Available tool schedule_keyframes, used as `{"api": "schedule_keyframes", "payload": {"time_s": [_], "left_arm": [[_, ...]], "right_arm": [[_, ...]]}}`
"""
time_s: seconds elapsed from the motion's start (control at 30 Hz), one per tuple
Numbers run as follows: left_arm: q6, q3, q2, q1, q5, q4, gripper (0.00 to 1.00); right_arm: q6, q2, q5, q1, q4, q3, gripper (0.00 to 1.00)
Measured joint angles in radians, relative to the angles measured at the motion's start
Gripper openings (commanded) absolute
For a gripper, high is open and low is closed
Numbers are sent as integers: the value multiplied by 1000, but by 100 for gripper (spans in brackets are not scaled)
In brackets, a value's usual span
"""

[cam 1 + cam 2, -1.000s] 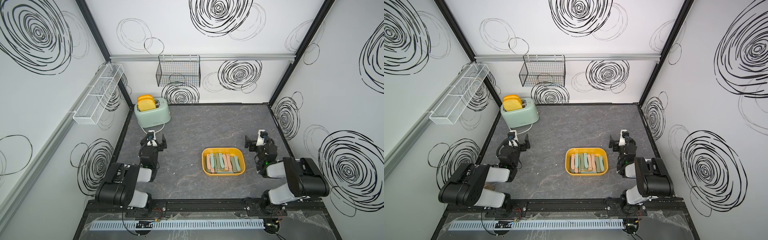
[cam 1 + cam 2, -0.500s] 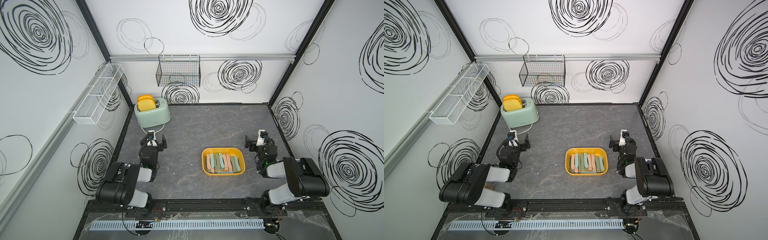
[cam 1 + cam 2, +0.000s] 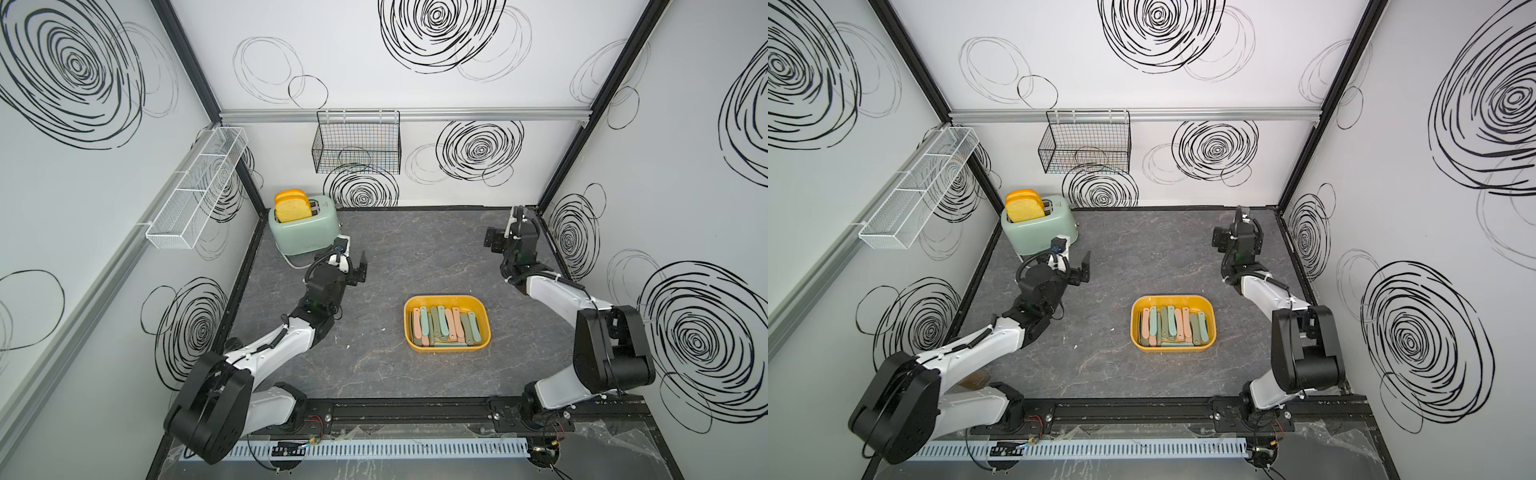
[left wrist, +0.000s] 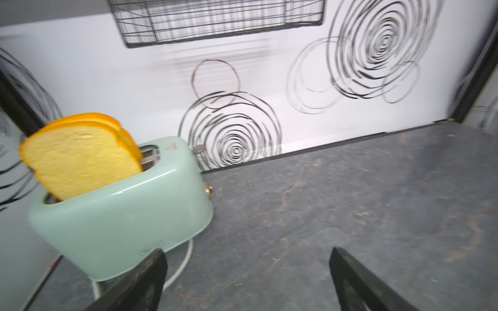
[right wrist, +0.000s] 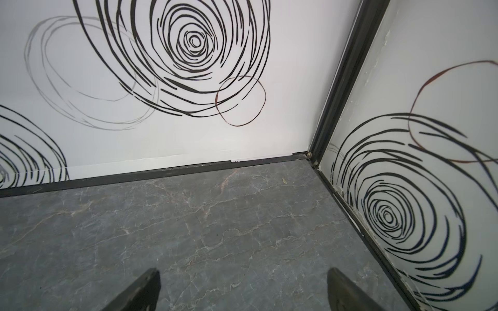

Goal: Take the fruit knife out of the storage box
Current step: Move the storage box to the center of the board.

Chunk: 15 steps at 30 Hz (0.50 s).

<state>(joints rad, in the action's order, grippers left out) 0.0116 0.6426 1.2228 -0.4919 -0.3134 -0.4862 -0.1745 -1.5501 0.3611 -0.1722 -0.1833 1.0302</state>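
The mustard-yellow storage box (image 3: 446, 348) (image 3: 1173, 348) sits on the grey tabletop right of centre, toward the front. Several folded fruit knives (image 3: 424, 324) (image 3: 1153, 323) with pink, green and teal handles lie side by side in it. My left gripper (image 3: 353, 264) (image 3: 1073, 266) (image 4: 246, 253) hovers open and empty, left of the box and just in front of the toaster. Over the bare tabletop near the back right corner, my right gripper (image 3: 505, 228) (image 3: 1230, 226) (image 5: 242, 270) is also open and empty, behind the box. Neither wrist view shows the box.
A mint toaster (image 3: 303, 232) (image 4: 121, 215) holding two bread slices stands at the back left, its white cord on the table beside my left gripper. A black wire basket (image 3: 357, 147) hangs on the back wall. A white mesh basket (image 3: 195, 195) hangs on the left wall.
Both arms have lifted and reached out. The left gripper moved right and away from the front. The right gripper moved toward the back wall. Both stay open, and the box has not moved.
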Motion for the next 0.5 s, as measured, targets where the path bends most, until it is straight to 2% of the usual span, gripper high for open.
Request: {"api": "schedule_keyframes", "payload": {"time_s": [0.07,0.17,0.33,0.43,0.5], "left_arm": [[94,122,9,-68,5,179,98],[247,310,68,-149,23,436,98],[412,512,220,-245,92,768,98],[463,577,319,-278,142,908,100],[488,583,368,-278,180,954,97]], "right_arm": [[-68,-37,-27,-24,179,127,99],[-163,-76,-153,-56,388,256,99],[-247,-58,-296,-171,653,301,99],[-275,-16,-365,-264,768,299,99],[-298,34,-410,-301,818,281,99]]}}
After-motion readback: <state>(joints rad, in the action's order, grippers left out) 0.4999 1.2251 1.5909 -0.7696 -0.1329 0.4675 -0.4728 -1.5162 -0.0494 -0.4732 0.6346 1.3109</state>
